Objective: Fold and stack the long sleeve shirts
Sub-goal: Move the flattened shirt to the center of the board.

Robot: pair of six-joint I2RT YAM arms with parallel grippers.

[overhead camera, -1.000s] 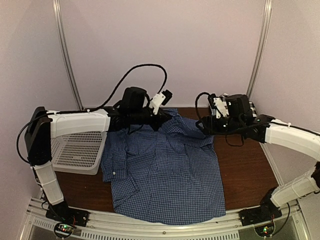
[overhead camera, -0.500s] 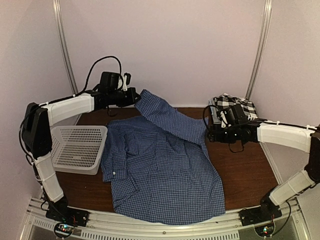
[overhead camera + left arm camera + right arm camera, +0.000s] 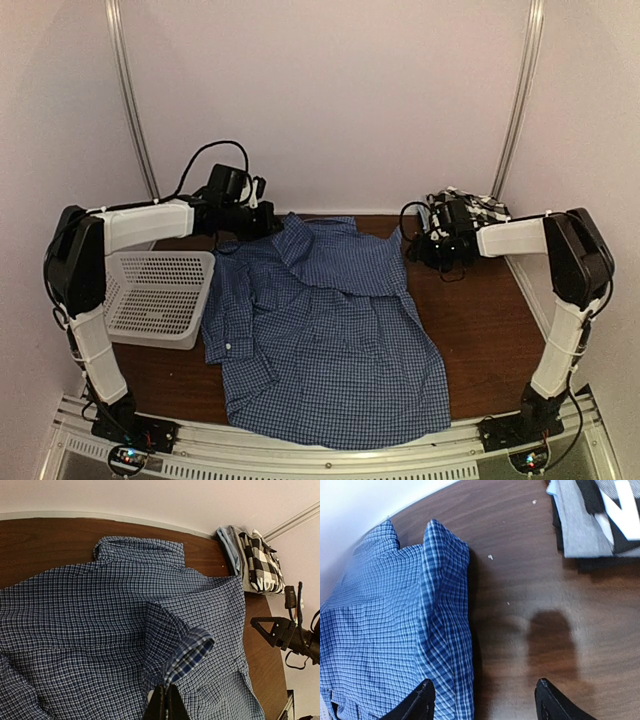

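A blue fine-checked shirt (image 3: 330,340) lies spread over the brown table, collar (image 3: 137,547) toward the back wall. One sleeve is folded across its chest, the cuff (image 3: 192,652) turned inside out. My left gripper (image 3: 268,222) (image 3: 167,694) is shut on that sleeve's cloth just below the cuff. A black-and-white large-checked shirt (image 3: 470,205) (image 3: 615,505) lies folded on a stack at the back right. My right gripper (image 3: 418,248) (image 3: 487,702) stands open, nothing in it, low over bare wood, between the blue shirt's folded right edge (image 3: 445,605) and the stack.
A white mesh basket (image 3: 155,295) sits at the left, touching the blue shirt's left sleeve. Under the checked shirt lie folded grey and light blue cloths (image 3: 580,530). Bare table (image 3: 495,330) shows right of the blue shirt. Walls close in behind and at both sides.
My left gripper came down from its raised spot, laying the lifted sleeve across the shirt. The right arm drew back toward the back-right stack.
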